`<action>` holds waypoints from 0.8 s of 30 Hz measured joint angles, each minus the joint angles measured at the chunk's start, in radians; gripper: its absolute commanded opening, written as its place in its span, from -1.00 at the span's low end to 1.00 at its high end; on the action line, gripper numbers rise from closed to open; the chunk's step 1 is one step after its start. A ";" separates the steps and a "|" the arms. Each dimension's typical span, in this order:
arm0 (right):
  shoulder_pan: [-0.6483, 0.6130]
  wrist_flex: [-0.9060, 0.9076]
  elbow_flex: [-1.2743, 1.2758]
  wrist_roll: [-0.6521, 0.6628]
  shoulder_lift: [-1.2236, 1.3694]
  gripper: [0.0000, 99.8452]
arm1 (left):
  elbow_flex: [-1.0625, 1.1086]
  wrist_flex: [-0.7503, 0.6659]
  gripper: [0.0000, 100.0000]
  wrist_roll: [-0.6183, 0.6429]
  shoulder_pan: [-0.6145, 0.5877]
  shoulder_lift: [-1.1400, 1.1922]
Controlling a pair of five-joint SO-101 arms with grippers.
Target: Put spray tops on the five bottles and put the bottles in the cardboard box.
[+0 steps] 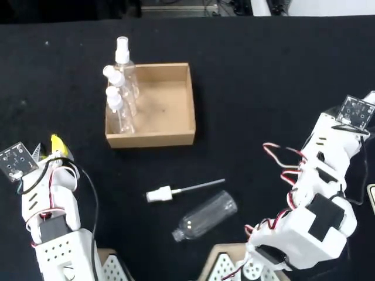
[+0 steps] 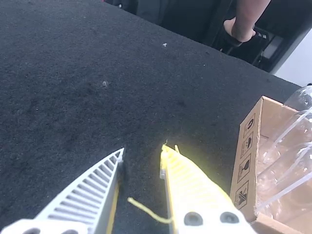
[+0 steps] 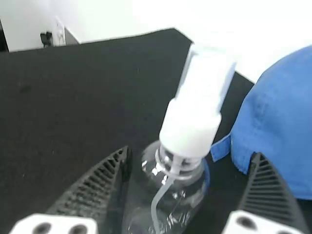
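Between the spread fingers of the right hand (image 3: 190, 155), a capped bottle (image 3: 168, 200) is seen standing upright, its white spray top (image 3: 195, 112) rising above the fingertips. One finger lies close to the clear wall and the other is held well apart, so nothing is judged to be pinched yet. A blue fabric thing (image 3: 278, 122) is seen just beside the bottle.

The grasp is judged to be the step in hand. It is best made on the body below the shoulder, not on the spray top, which could be twisted or pulled loose. The bottle should be centred before the fingers are pressed together, then lifted straight up and kept upright.

Three bottles (image 1: 122, 102) are crowded against one wall of the cardboard box (image 1: 153, 139), so the free floor beside them should be aimed for and a knock avoided.

The left hand (image 2: 142, 150) is held slightly parted over the worktop (image 1: 263, 70), near the box, pinching nothing. An open bottle (image 1: 205, 216) and a loose spray top (image 1: 159, 194) are seen lying on the worktop.
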 measured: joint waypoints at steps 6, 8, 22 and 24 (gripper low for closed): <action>0.000 -0.021 0.000 0.000 0.000 -0.35 | 0.000 0.000 -0.80 0.000 0.000 0.000; 0.000 -0.021 0.000 0.000 0.000 -0.35 | 0.000 0.000 -0.80 0.000 0.000 0.000; 0.000 -0.021 0.032 0.000 0.000 -0.35 | 0.000 0.000 -0.80 0.000 0.000 0.000; 0.000 -0.021 0.032 0.000 0.000 -0.35 | 0.000 0.000 -0.80 0.000 0.000 0.000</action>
